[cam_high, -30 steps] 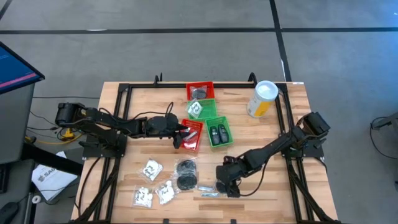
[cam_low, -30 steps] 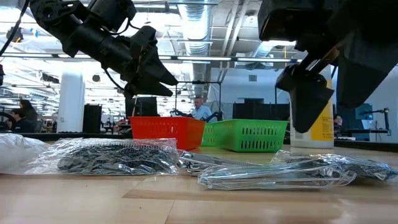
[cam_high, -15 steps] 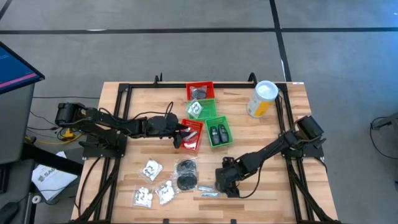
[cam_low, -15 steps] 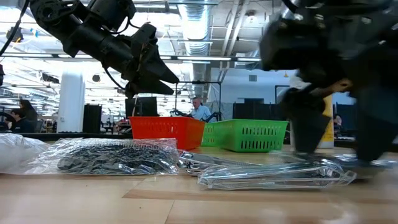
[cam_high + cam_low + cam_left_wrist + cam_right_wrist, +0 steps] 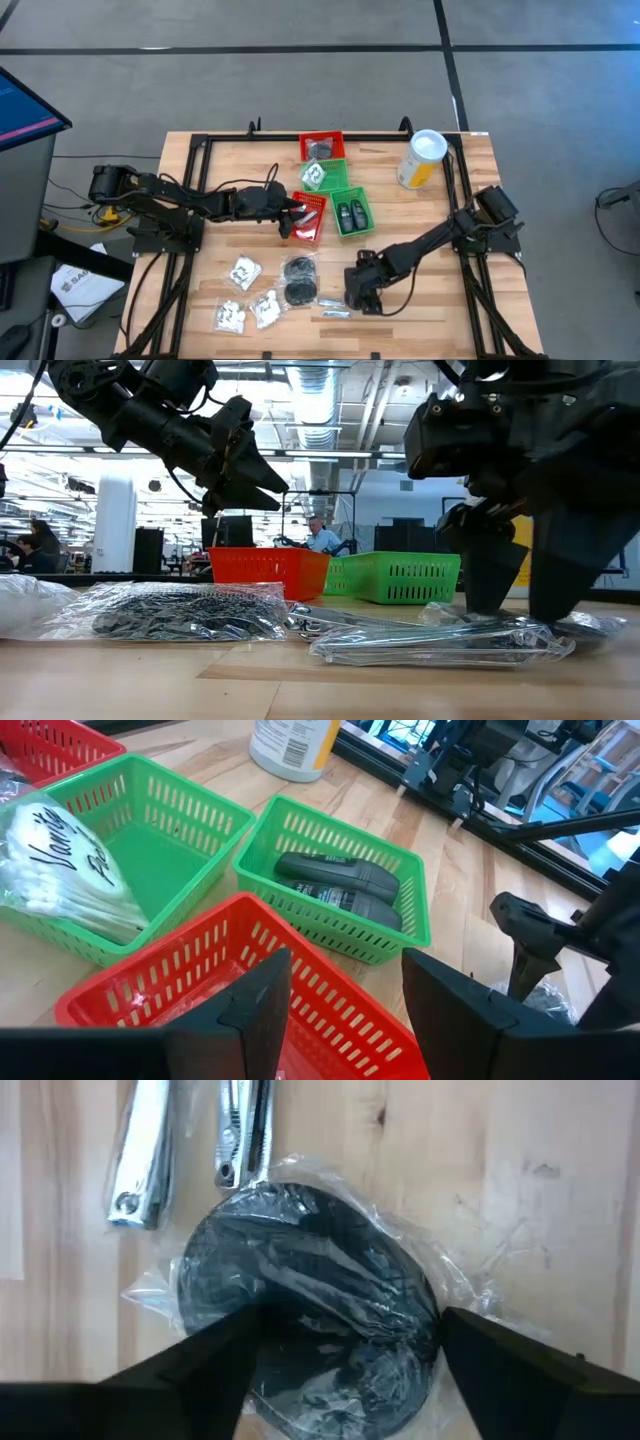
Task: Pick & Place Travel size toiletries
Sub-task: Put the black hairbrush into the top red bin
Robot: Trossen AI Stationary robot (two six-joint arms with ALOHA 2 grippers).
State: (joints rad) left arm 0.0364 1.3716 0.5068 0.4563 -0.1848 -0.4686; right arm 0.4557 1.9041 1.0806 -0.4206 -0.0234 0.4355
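Observation:
My right gripper [image 5: 360,296] [image 5: 525,590] is open and low at the table's near side. Its fingers stand at a black round disc in a clear packet [image 5: 310,1315]. Two silvery clippers [image 5: 140,1150] lie beyond the disc. Two more black discs [image 5: 298,280] and three clear packets with white contents [image 5: 243,272] lie flat to the left. My left gripper [image 5: 289,217] [image 5: 350,1020] hangs open and empty over a red basket [image 5: 200,970]. My right gripper comes at the black disc packet from above, pointing down, with one finger [image 5: 200,1370] at the disc's edge and the other [image 5: 510,1370] over the disc's left part. Whether either finger touches the wrap, I cannot tell. The packet lies flat on the table.
Four mesh baskets stand in a cluster at mid-table: red [image 5: 322,147], green with a white packet [image 5: 322,175], red [image 5: 310,215], and green with dark grey pieces [image 5: 350,213] [image 5: 340,885]. A tall yellow canister [image 5: 422,158] stands far right. A black frame rims the table.
My right gripper has come down from above the clippers until its fingers reach the table, shifting slightly toward the table's left. The clipper packet in front of it has shifted a little.

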